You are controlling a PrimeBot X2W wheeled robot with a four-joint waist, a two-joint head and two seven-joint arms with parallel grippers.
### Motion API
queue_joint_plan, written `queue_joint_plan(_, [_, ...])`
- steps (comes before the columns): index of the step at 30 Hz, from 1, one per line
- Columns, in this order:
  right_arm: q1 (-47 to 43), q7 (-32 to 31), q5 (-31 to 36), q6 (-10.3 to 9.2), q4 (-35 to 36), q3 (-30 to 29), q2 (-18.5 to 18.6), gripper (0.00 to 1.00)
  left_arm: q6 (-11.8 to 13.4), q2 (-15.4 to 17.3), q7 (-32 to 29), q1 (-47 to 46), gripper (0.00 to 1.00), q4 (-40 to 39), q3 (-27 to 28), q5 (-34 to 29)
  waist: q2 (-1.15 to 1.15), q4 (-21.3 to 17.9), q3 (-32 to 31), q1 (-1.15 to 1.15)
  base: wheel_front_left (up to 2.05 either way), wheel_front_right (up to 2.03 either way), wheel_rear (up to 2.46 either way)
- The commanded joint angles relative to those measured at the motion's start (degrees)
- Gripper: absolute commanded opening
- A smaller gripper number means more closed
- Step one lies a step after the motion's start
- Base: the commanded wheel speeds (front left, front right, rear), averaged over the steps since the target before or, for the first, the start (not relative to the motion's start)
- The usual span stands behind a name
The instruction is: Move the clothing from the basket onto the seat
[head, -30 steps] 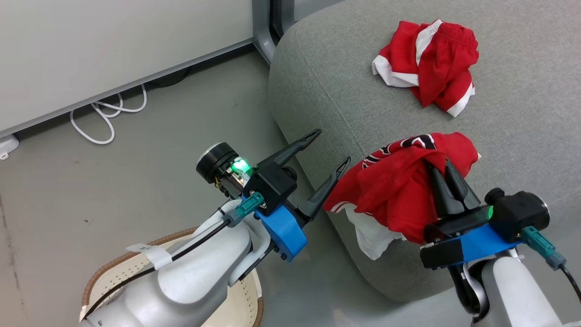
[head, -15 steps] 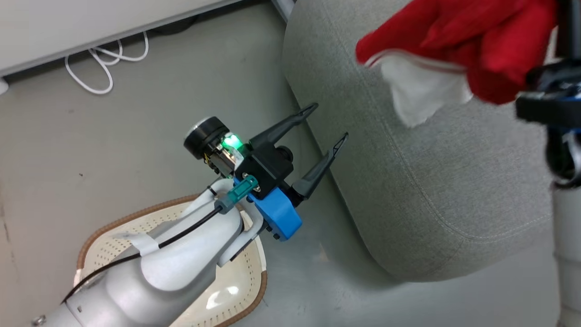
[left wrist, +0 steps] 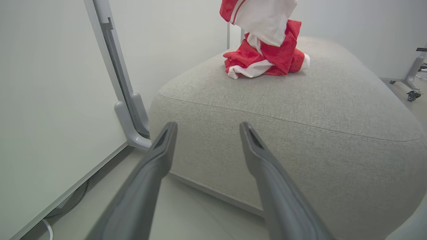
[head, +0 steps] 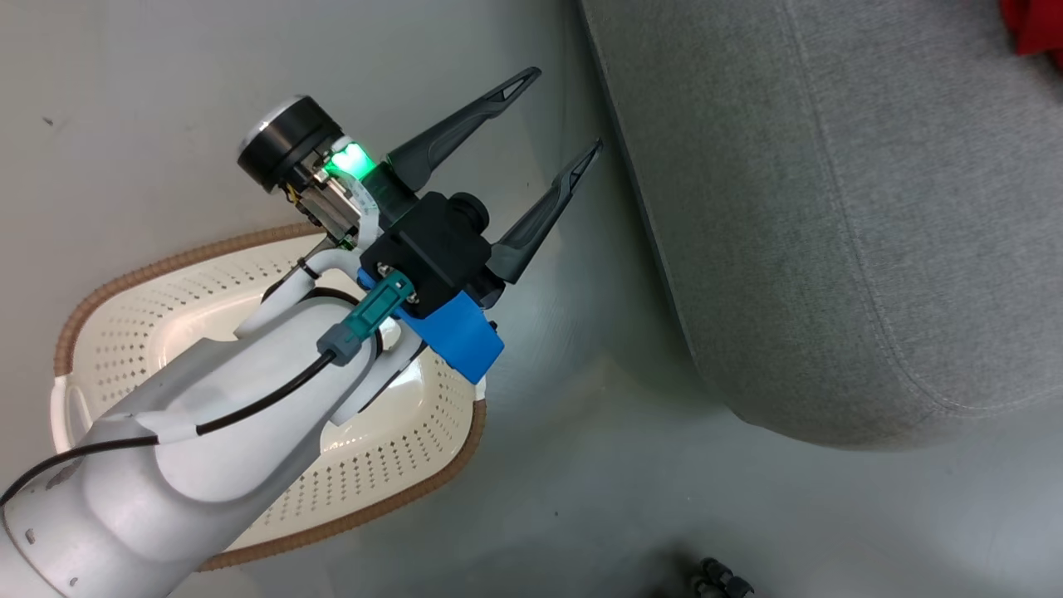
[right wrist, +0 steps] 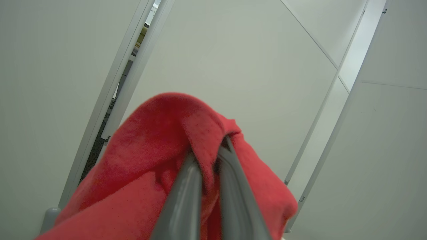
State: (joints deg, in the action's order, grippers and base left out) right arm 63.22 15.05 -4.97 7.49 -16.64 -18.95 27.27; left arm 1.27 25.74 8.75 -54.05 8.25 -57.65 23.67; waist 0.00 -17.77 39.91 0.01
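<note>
Left fingers: the left fingers (head: 465, 124) are wide apart and hold nothing. In the head view they point to about 1 o'clock, at the side of the seat (head: 830, 208), close to it but not touching.
Right fingers: the right fingers (right wrist: 186, 200) are close together, clamped on red clothing (right wrist: 143, 156). The cloth folds over the tips and hangs down toward 7 o'clock in the right wrist view.
Bundle: a red and white bundle (left wrist: 263, 61) lies crumpled on top of the seat, at 1 o'clock in the left wrist view.
Hanging piece: a red and white hanging piece (left wrist: 267, 16) is right above the bundle. It is hard to tell if the two touch.
Basket: the basket (head: 166, 266) sits on the floor at 8 o'clock in the head view, open side up, under the left arm. Its long way runs from about 8 to 2 o'clock.
Seat: big, grey and soft, with round edges and a sewn line along its side.
Floor: the floor (head: 581, 498) is grey, smooth and shiny.
Room: white wall panels (right wrist: 250, 60), a grey frame post (left wrist: 113, 66), and a stand on wheels (left wrist: 412, 80) at 3 o'clock in the left wrist view.
</note>
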Motion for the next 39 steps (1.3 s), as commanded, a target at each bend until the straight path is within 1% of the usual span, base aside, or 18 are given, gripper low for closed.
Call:
queue_joint_plan(1, [1.53,0.19,0.80,0.01,-2.97,-1.26,1.72,0.00,0.31,0.60,-0.37,-1.12,1.00,-1.13,0.34,-0.44,0.00,0.36,5.00,-0.01,0.00,0.00,0.00])
queue_joint_plan(3, [2.43,0.19,1.41,0.01,-6.44,-2.67,2.32,0.00,0.46,1.14,-0.74,-1.64,1.00,-2.11,0.37,-0.62,0.00,0.58,6.31,-0.01,0.00,0.00,0.00])
queue_joint_plan(5, [2.37,0.18,2.63,0.01,-9.97,-3.39,1.69,0.00,0.60,1.49,-0.91,-1.80,1.00,-2.82,0.40,-0.75,0.00,0.81,7.35,-0.01,0.00,0.00,0.00])
queue_joint_plan(10, [1.33,0.19,6.41,0.01,-15.65,-4.83,-3.33,0.00,0.95,1.71,-0.91,-1.46,1.00,-3.78,0.14,-0.92,0.00,1.10,8.44,-0.01,0.00,0.00,0.00])
queue_joint_plan(15, [-0.82,0.19,10.60,0.01,-17.63,-9.22,-10.41,0.00,1.06,1.24,-0.42,-1.75,1.00,-3.80,-0.08,-0.89,0.00,1.83,8.27,-0.01,0.00,0.00,0.00])
queue_joint_plan(18, [-2.31,0.19,12.93,0.01,-17.11,-11.27,-13.96,0.00,1.17,1.37,-0.11,-1.86,1.00,-3.60,-0.01,-0.80,0.00,2.04,7.92,-0.01,0.00,0.00,0.00])
queue_joint_plan(19, [-2.31,0.19,12.93,0.01,-17.11,-11.27,-13.96,0.00,1.17,1.37,-0.11,-1.86,1.00,-3.60,-0.01,-0.80,0.00,2.04,7.92,-0.01,0.00,0.00,0.00])
queue_joint_plan(22, [-4.51,0.19,14.62,0.01,-15.49,-12.71,-16.71,0.00,1.26,1.41,0.17,-1.50,1.00,-3.23,-0.07,-0.51,0.00,2.18,7.18,-0.01,0.00,0.00,0.00])
queue_joint_plan(23, [-5.33,0.19,14.97,0.01,-14.86,-12.99,-17.36,0.04,1.31,1.34,0.38,-1.32,1.00,-3.05,-0.11,-0.39,0.00,2.25,6.85,-0.01,0.00,0.00,0.00])
queue_joint_plan(24, [-6.07,0.19,15.21,0.01,-14.19,-13.28,-17.83,0.45,1.41,1.18,0.57,-1.10,1.00,-2.86,-0.15,-0.25,0.00,2.34,6.42,-0.01,0.00,0.00,0.00])
queue_joint_plan(25, [-6.90,0.19,15.07,0.01,-13.57,-13.66,-18.25,1.00,1.49,0.98,0.94,-0.83,1.00,-2.66,-0.22,-0.15,0.00,2.48,5.88,-0.01,0.00,0.00,0.00])
queue_joint_plan(27, [-9.07,0.19,13.76,0.01,-11.37,-14.66,-18.53,1.00,1.64,0.34,1.70,-0.20,1.00,-2.05,-0.35,0.11,0.00,2.89,4.51,-0.01,0.00,0.00,0.00])
queue_joint_plan(28, [-10.80,0.19,12.94,0.01,-10.26,-14.63,-17.98,1.00,1.68,-0.15,2.23,-0.02,1.00,-1.64,-0.39,0.38,0.00,3.23,3.63,-0.01,0.00,0.00,0.00])
queue_joint_plan(32, [-18.28,0.19,10.05,0.01,-6.28,-13.19,-17.11,1.00,2.11,-1.62,4.22,1.54,1.00,0.47,0.09,1.40,0.00,4.35,-0.49,-0.01,0.00,0.00,0.00])
queue_joint_plan(36, [-25.82,0.19,6.73,0.01,-2.68,-10.21,-15.96,1.00,2.58,-3.03,5.72,3.87,1.00,2.52,1.23,2.74,0.00,5.30,-5.57,-0.01,0.00,0.00,0.00])
queue_joint_plan(39, [-30.79,0.19,4.20,0.01,0.90,-6.76,-16.54,1.00,3.40,-3.86,6.33,6.84,1.00,4.12,3.66,4.49,0.00,6.05,-10.04,-0.01,0.00,0.00,0.00])
